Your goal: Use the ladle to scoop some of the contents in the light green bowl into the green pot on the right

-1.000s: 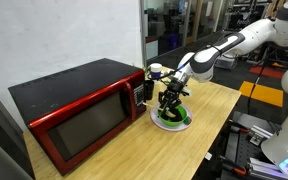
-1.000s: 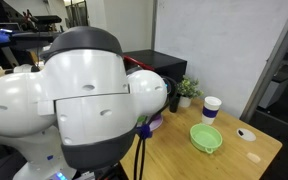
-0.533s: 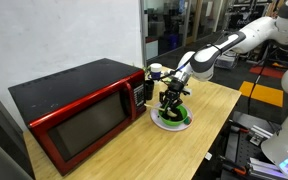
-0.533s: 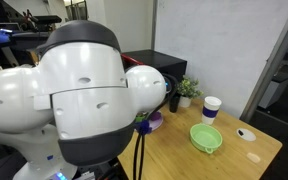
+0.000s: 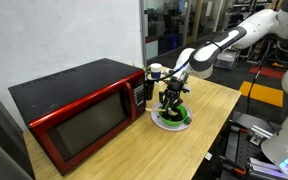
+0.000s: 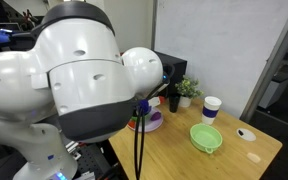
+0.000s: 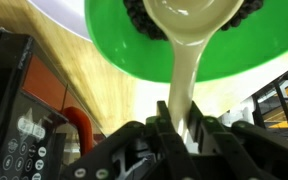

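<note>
My gripper [image 7: 182, 125] is shut on the long pale handle of the ladle [image 7: 184, 85]. In the wrist view the scoop reaches into the bright green pot [image 7: 124, 50], with dark contents showing round it. In an exterior view the gripper [image 5: 169, 100] hangs right above the pot [image 5: 176, 122], which stands by the microwave's keypad end. The light green bowl [image 6: 206, 138] sits apart on the wooden table in an exterior view. There the gripper and pot are mostly hidden behind the arm.
A red microwave [image 5: 79, 115] fills the table's left and shows in the wrist view [image 7: 24, 120]. A white cup with a blue band [image 6: 212, 107] and a small plant [image 6: 187, 90] stand near the bowl. The arm's white body [image 6: 84, 90] blocks much of an exterior view.
The arm's near links have shifted a little in both exterior views. The gripper stays over the pot with the ladle in it.
</note>
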### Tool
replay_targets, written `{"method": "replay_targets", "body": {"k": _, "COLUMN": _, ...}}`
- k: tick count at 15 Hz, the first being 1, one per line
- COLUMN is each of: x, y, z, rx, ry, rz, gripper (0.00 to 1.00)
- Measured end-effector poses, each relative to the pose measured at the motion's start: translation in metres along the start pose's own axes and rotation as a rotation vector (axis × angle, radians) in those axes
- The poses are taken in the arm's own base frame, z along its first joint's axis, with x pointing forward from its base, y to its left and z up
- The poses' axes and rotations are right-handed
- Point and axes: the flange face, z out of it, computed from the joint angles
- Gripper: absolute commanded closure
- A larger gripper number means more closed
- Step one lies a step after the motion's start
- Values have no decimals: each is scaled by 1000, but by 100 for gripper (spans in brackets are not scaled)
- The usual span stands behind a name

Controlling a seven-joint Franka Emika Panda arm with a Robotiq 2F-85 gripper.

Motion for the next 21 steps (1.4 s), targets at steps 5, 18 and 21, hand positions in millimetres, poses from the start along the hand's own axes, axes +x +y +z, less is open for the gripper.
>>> {"method": "replay_targets", "body": {"k": 5, "x": 15, "y": 0, "z": 6, "rx": 23, "ry": -54, "rz": -43, "gripper": 94}}
{"method": "replay_targets", "body": {"k": 18, "x": 66, "y": -14, "z": 28, "rx": 110, "ry": -258, "rz": -151, "gripper": 94}}
{"method": "replay_targets", "body": {"k": 21, "x": 87, "y": -22, "z": 33, "rx": 119, "ry": -317, "rz": -178, "gripper": 94}}
